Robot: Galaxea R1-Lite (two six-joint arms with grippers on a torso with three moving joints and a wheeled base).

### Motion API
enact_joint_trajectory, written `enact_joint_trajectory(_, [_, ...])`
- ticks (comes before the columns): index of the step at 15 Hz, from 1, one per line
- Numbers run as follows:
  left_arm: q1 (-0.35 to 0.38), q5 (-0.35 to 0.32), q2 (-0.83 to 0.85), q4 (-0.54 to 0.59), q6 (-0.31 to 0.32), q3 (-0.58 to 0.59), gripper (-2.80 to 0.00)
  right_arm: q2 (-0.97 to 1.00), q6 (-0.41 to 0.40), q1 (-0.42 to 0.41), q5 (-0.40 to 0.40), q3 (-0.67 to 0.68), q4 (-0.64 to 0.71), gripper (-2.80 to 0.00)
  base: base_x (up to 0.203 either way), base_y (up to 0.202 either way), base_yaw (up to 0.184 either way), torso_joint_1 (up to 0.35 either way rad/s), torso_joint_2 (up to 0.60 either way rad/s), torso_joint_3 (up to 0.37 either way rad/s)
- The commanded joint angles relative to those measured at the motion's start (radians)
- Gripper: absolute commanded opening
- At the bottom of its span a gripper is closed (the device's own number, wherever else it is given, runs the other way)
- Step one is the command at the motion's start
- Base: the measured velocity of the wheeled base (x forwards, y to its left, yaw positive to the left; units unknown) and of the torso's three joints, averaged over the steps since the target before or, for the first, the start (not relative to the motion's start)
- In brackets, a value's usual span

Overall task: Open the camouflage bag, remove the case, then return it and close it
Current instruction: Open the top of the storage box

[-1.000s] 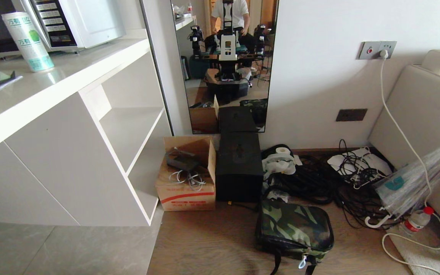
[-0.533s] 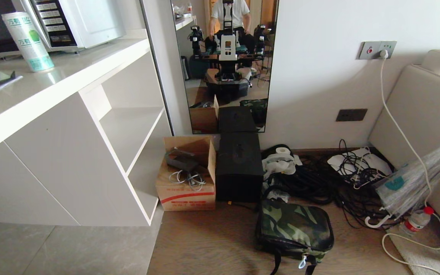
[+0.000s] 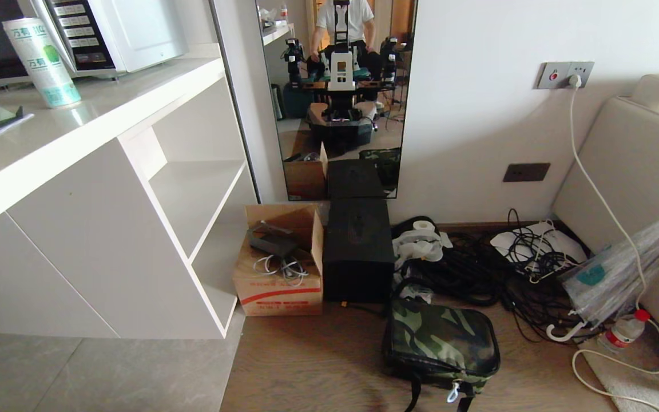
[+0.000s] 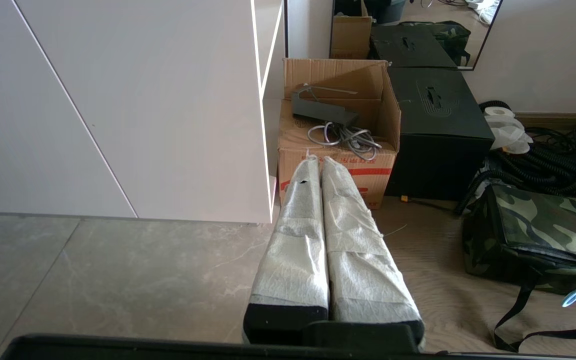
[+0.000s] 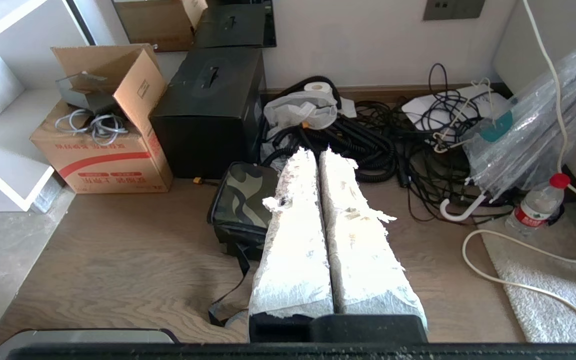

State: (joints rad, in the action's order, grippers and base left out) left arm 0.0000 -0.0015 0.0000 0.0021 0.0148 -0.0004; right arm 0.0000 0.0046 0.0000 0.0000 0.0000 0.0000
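The camouflage bag (image 3: 441,343) lies zipped shut on the wooden floor, its black straps trailing toward me. It also shows in the left wrist view (image 4: 538,237) and partly behind the fingers in the right wrist view (image 5: 240,202). The case is hidden. Neither arm appears in the head view. My left gripper (image 4: 317,160) hangs shut and empty above the floor, well left of the bag, in front of the cardboard box. My right gripper (image 5: 318,151) is shut and empty too, held above the floor over the bag's right side.
A tall black box (image 3: 358,252) stands behind the bag, with an open cardboard box (image 3: 281,269) to its left against a white shelf unit (image 3: 135,229). Tangled cables (image 3: 495,269), a folded umbrella (image 3: 621,274), a bottle (image 3: 621,332) and a sofa (image 3: 632,171) crowd the right. A mirror (image 3: 335,97) reflects me and a seated person.
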Motion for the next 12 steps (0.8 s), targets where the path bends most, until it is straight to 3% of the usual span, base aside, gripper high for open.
enact_joint_trajectory(1, [0.0, 0.001, 0.0, 0.0, -0.002, 0.0, -2.8, 0.0, 0.0, 0.0, 0.0, 0.0, 0.0, -2.8, 0.0, 0.0, 0.0, 0.0, 0.0, 0.0])
enact_joint_trajectory(7, [0.0, 0.0, 0.0, 0.001, -0.004, 0.0, -2.8, 0.0, 0.0, 0.0, 0.0, 0.0, 0.0, -2.8, 0.0, 0.0, 0.0, 0.0, 0.0, 0.0])
enact_joint_trajectory(12, [0.0, 0.0, 0.0, 0.001, -0.006, -0.001, -2.8, 0.0, 0.0, 0.0, 0.0, 0.0, 0.0, -2.8, -0.157, 0.0, 0.0, 0.0, 0.0, 0.002])
